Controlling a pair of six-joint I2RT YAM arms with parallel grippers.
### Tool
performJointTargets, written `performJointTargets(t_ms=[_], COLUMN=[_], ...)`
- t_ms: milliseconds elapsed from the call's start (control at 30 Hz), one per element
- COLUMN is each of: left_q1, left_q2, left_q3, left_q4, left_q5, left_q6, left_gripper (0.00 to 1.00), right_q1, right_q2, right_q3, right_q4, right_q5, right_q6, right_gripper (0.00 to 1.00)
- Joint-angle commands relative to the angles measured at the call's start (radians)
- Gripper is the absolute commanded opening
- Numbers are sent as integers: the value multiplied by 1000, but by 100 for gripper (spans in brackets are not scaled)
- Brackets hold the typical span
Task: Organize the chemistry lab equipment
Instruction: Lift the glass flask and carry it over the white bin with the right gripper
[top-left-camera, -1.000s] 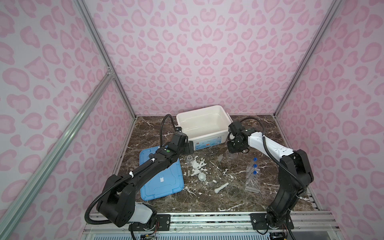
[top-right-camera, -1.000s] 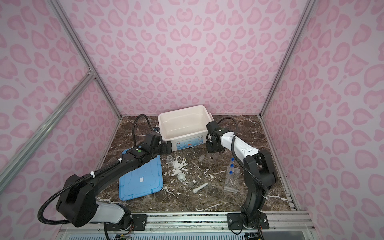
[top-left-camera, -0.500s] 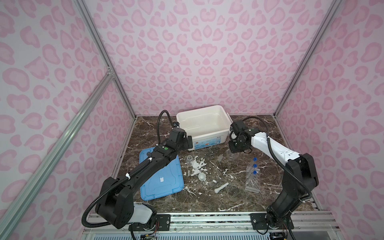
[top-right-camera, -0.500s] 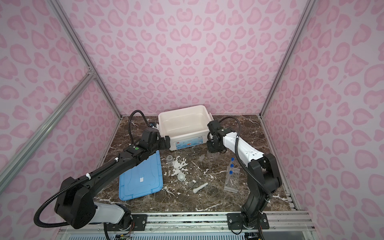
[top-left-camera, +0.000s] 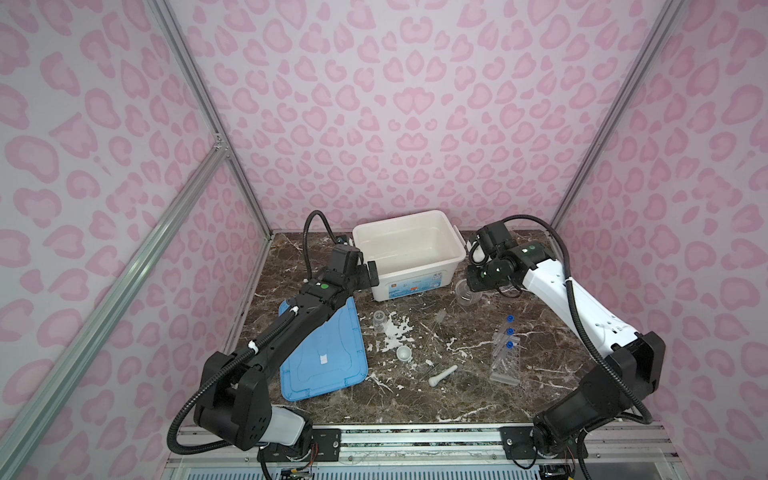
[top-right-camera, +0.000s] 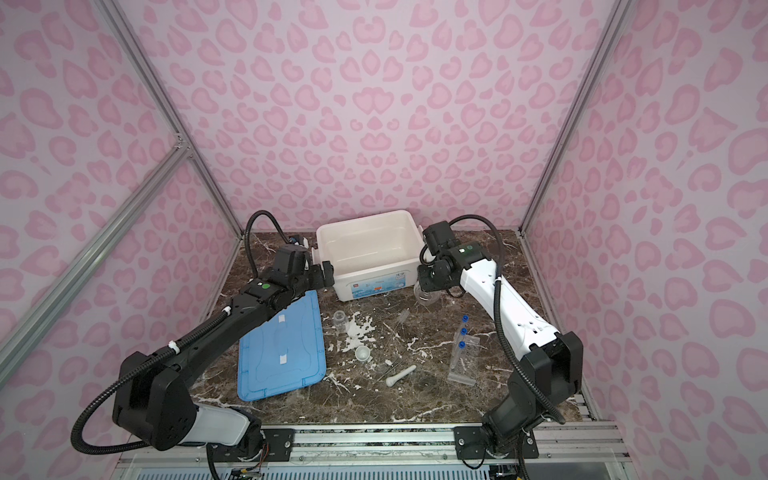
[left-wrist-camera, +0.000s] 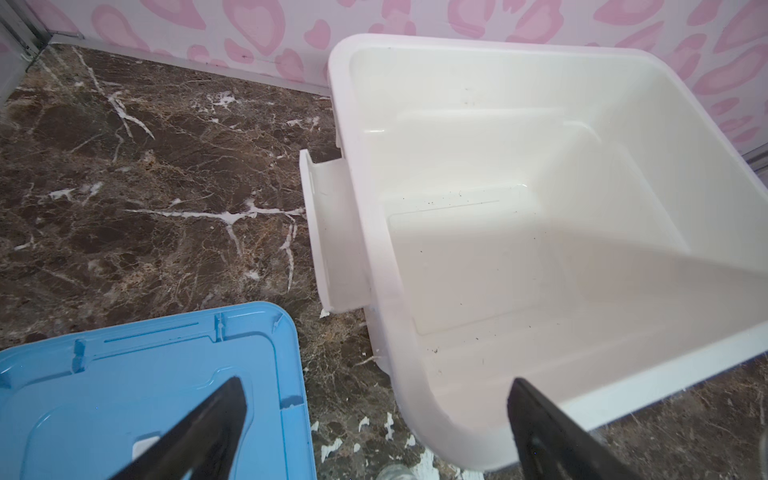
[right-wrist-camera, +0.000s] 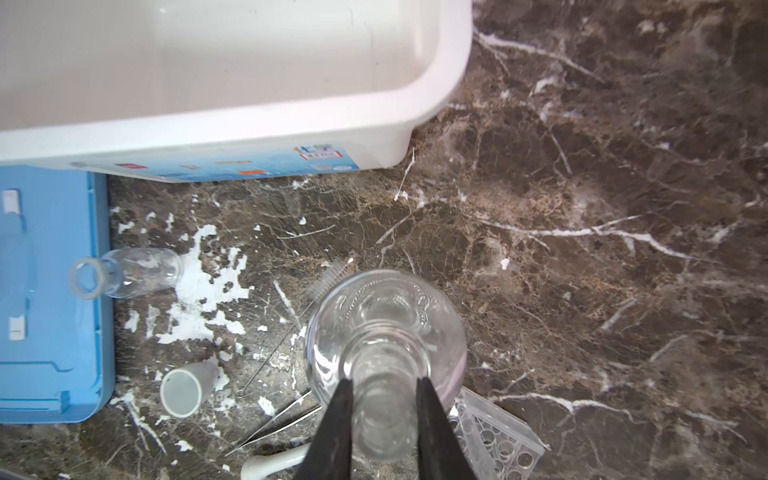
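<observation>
My right gripper (right-wrist-camera: 384, 399) is shut on the neck of a round-bellied clear glass beaker (right-wrist-camera: 386, 324), which hangs by the bin's right front corner in both top views (top-left-camera: 467, 293) (top-right-camera: 428, 297). My left gripper (left-wrist-camera: 374, 386) is open and holds nothing, at the bin's left front corner (top-left-camera: 365, 272). A smaller glass beaker (top-left-camera: 379, 319) (right-wrist-camera: 124, 272) stands mid-table. Nearer the front are the white mortar bowl (top-left-camera: 404, 354) (right-wrist-camera: 185, 390) and the pestle (top-left-camera: 442, 374). The clear tube rack (top-left-camera: 506, 357) (right-wrist-camera: 494, 436) holds blue-capped test tubes (top-left-camera: 508, 332).
The open white bin (top-left-camera: 409, 286) (left-wrist-camera: 457, 415) stands at the back middle. Its blue lid (top-left-camera: 324, 353) (left-wrist-camera: 145, 395) lies flat to the left under my left arm. Thin tweezers (right-wrist-camera: 274, 419) and a wire brush (right-wrist-camera: 328, 278) lie near the mortar. Pink walls close in three sides.
My left gripper has drawn a little closer to the bin's left front corner. My right gripper, still holding the beaker, has risen beside the bin's right corner.
</observation>
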Motion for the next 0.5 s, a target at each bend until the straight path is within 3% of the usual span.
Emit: performJointTargets(t_ms=[0,467], left_q1=[9,19], left_q2=[35,108], left_q3=[45,89], left_q4=[-24,-18], left_q5=[55,124], left_q6=[8,34], left_gripper=[95,59], right_q1=[5,10], right_q2=[-1,96], right_q3=[70,344], right_q4=[-59,-23], right_q5=[-12,-29], right_q6=[-13,-43], right_gripper=[14,15])
